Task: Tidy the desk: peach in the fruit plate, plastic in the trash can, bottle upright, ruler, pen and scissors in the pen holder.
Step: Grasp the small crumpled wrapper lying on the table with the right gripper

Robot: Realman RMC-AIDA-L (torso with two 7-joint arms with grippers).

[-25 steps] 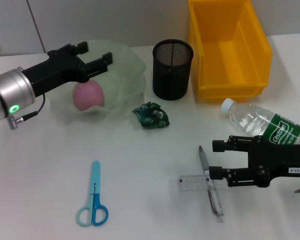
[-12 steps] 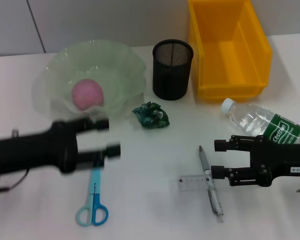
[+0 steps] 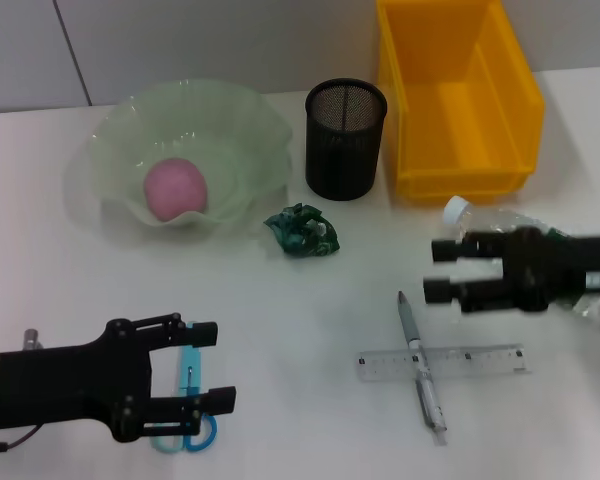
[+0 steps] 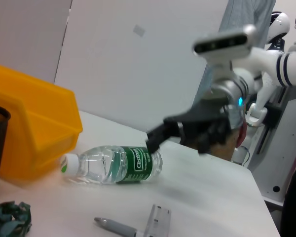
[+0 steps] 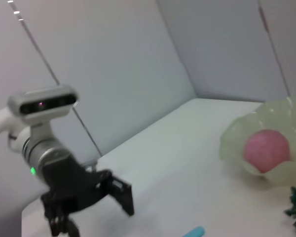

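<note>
1. The pink, matte, round peach (image 3: 175, 189) lies inside the wide pale-green glass fruit plate (image 3: 242, 122) with the wavy rim, at the far left of the plain white desk (image 3: 310, 300).
2. The black wire-mesh pen holder (image 3: 345, 140) stands upright to the right of the plate, and the bright yellow rectangular trash can (image 3: 458, 98) stands just right of it.
3. A crumpled dark green piece of plastic (image 3: 301, 231) lies on the desk just near of the pen holder.
4. The left gripper (image 3: 212, 365) is low at the near left, its fingers apart, over the small scissors with light-blue and blue handles (image 3: 188, 402), which lie flat.
5. The right gripper (image 3: 439, 269) is at the right, its fingers apart, over the clear plastic bottle with a green label (image 4: 113, 164); the bottle lies on its side, white cap toward the trash can.
6. The slim grey and white pen (image 3: 420, 367) lies across the short transparent ruler (image 3: 443, 362) at the near right.
</note>
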